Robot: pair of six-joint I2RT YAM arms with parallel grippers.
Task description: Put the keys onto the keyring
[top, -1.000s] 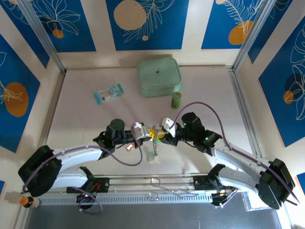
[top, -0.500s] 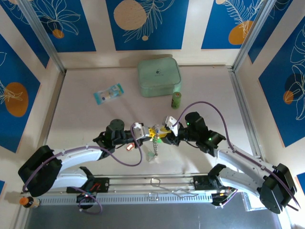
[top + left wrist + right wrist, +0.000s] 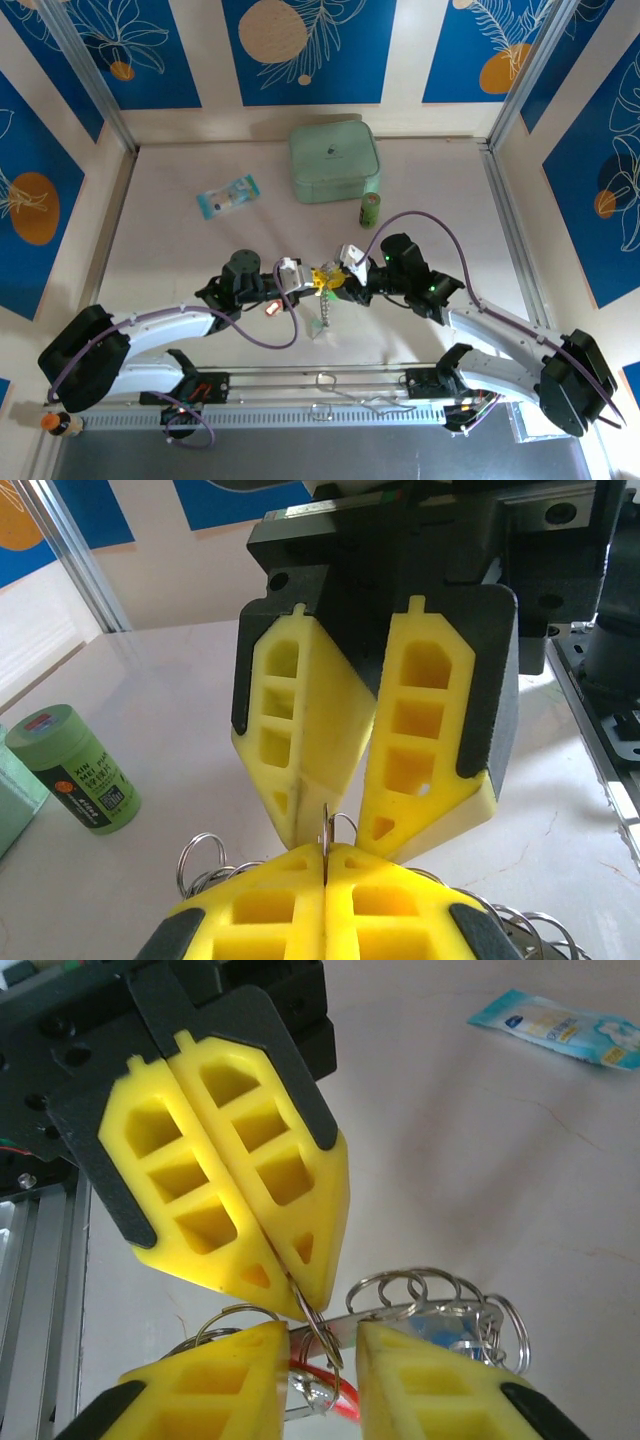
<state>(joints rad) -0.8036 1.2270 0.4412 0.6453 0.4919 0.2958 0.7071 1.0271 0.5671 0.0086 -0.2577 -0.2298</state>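
Keyring [image 3: 400, 1285] sits in midair between my claws, which meet tip to tip. My left claw [image 3: 300, 1305] is fully closed, pinching one loop. My right claw [image 3: 325, 1345] is about a quarter open; a key [image 3: 390, 1322] blade spans its gap finger to finger, grip unconfirmed.

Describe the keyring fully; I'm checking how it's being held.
The keyring looks like a cluster of thin, shiny silver wire loops, with a flat metal strip across them and something red beneath. It is held clear of the table, one loop pinched in the shut left tool. The right tool stands open, a finger on either side of the strip.
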